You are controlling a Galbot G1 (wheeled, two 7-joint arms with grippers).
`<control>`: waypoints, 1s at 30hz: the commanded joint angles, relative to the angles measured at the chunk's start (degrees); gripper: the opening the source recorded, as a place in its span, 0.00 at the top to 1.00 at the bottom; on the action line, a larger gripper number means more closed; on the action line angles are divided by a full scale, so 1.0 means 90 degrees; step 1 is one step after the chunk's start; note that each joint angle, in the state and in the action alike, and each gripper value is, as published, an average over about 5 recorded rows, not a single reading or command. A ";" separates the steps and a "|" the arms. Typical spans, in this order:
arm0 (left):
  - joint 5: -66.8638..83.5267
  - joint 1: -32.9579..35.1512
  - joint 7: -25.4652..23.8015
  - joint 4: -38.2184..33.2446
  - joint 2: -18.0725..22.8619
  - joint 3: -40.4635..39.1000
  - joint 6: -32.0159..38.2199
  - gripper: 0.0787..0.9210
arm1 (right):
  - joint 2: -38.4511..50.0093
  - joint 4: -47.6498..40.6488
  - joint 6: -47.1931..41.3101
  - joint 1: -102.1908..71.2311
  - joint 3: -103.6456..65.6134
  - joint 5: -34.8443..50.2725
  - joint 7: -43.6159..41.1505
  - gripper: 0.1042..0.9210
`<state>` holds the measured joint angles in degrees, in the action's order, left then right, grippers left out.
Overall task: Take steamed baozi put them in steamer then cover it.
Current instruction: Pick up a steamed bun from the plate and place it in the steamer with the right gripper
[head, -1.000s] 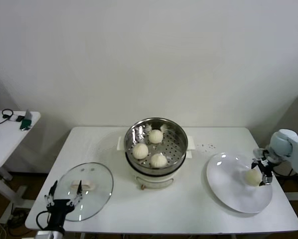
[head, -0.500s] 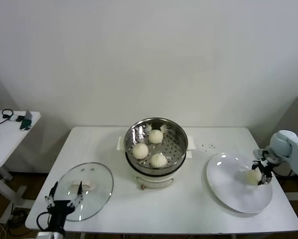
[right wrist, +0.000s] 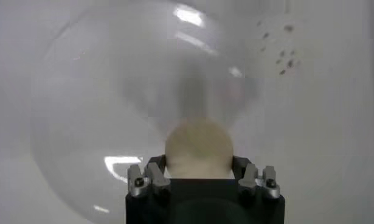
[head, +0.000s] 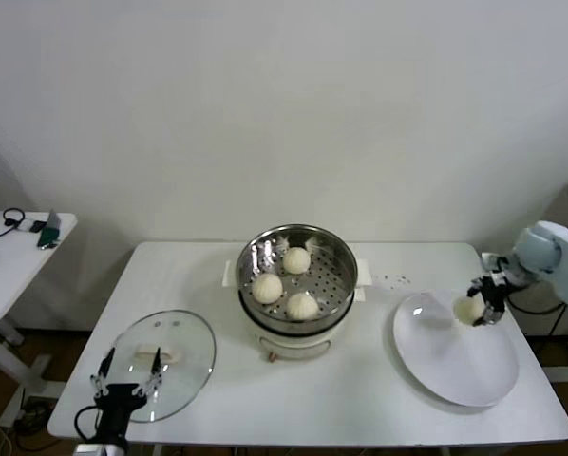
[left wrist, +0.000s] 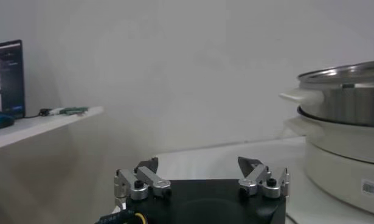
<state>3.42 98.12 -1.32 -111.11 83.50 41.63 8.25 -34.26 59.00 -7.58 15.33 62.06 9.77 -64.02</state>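
The right tool (head: 481,309) was closed on a steamed baozi (head: 468,309), its fingers (right wrist: 151,176) pressed to either side of the bun. It held the bun above the far right part of the white plate (head: 450,366), over the plate's upper rim region; in the right wrist view the baozi (right wrist: 199,148) sat between the tool's fingers with the plate (right wrist: 83,109) below it.

Three more baozi lay inside the steamer (head: 336,249), which stood at the middle of the white desk (head: 350,394), left of the plate. One bun (head: 296,259) lay toward the far side of the perforated floor, one (head: 267,288) on the left and one (head: 302,306) on the near side.

The cover (head: 184,356), a glass lid with its cream handle up, lay flat on the near left part of the desk, well apart from the steamer. The left tool (head: 125,382) hovered at the near edge of the desk just beside the cover, its fingers (left wrist: 141,181) spread wide and holding nothing. In the left wrist view the steamer (left wrist: 342,131) stood beyond that tool.

A small side table (head: 4,275) stood off to the far left.
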 commanded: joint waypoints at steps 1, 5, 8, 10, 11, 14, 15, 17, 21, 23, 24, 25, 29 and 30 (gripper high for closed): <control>0.0015 -0.0009 -0.0034 0.0007 -0.0016 -0.0125 0.0039 0.12 | -0.0941 0.0203 -0.0520 0.3212 0.2742 0.2637 0.0090 0.28; 0.0042 -0.0001 -0.0040 -0.0021 -0.0031 -0.0177 0.0063 0.12 | -0.1649 0.0266 -0.0686 0.3889 0.3454 0.3424 0.0137 0.28; 0.0053 0.0016 -0.0042 -0.0051 -0.0045 -0.0216 0.0079 0.12 | -0.2122 0.0286 -0.0748 0.4230 0.3918 0.3961 0.0157 0.28; 0.0059 0.0035 -0.0043 -0.0075 -0.0049 -0.0255 0.0080 0.12 | -0.2434 0.0295 -0.0784 0.4376 0.4119 0.4255 0.0173 0.28; 0.0063 0.0050 -0.0046 -0.0095 -0.0051 -0.0280 0.0066 0.12 | -0.2609 0.0297 -0.0808 0.4426 0.4190 0.4384 0.0182 0.28; 0.0051 0.0073 -0.0054 -0.0164 -0.0043 -0.0359 0.0006 0.12 | -0.3063 0.0287 -0.0866 0.4454 0.4295 0.4611 0.0204 0.28; 0.0036 0.0069 -0.0053 -0.0192 -0.0034 -0.0389 -0.0016 0.12 | -0.3221 0.0275 -0.0884 0.4435 0.4320 0.4659 0.0217 0.28; 0.0004 0.0046 -0.0044 -0.0236 -0.0011 -0.0442 -0.0041 0.12 | -0.3532 0.0238 -0.0919 0.4366 0.4360 0.4745 0.0244 0.28; -0.0005 0.0022 -0.0028 -0.0279 0.0008 -0.0496 -0.0072 0.12 | -0.4091 0.0143 -0.0987 0.4144 0.4400 0.4830 0.0302 0.28; 0.0008 0.0013 -0.0022 -0.0275 0.0006 -0.0504 -0.0074 0.12 | -0.4346 0.0072 -0.1013 0.3998 0.4420 0.4835 0.0330 0.28; 0.0015 0.0008 -0.0020 -0.0266 0.0001 -0.0504 -0.0070 0.12 | -0.4463 0.0033 -0.1028 0.3917 0.4426 0.4833 0.0345 0.28; 0.0023 0.0004 -0.0018 -0.0254 -0.0004 -0.0500 -0.0065 0.12 | -0.4566 -0.0002 -0.1044 0.3839 0.4428 0.4826 0.0359 0.28; 0.0081 0.0030 -0.0020 -0.0207 -0.0042 -0.0437 -0.0011 0.12 | -0.4878 -0.0133 -0.1069 0.3557 0.4499 0.4739 0.0398 0.28; 0.0110 0.0048 -0.0019 -0.0196 -0.0051 -0.0413 0.0008 0.12 | -0.4924 -0.0158 -0.1068 0.3484 0.4522 0.4694 0.0404 0.28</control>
<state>3.86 98.26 -1.49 -113.05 83.30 37.83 8.02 -67.99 59.11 -16.25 48.37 98.89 48.79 -60.91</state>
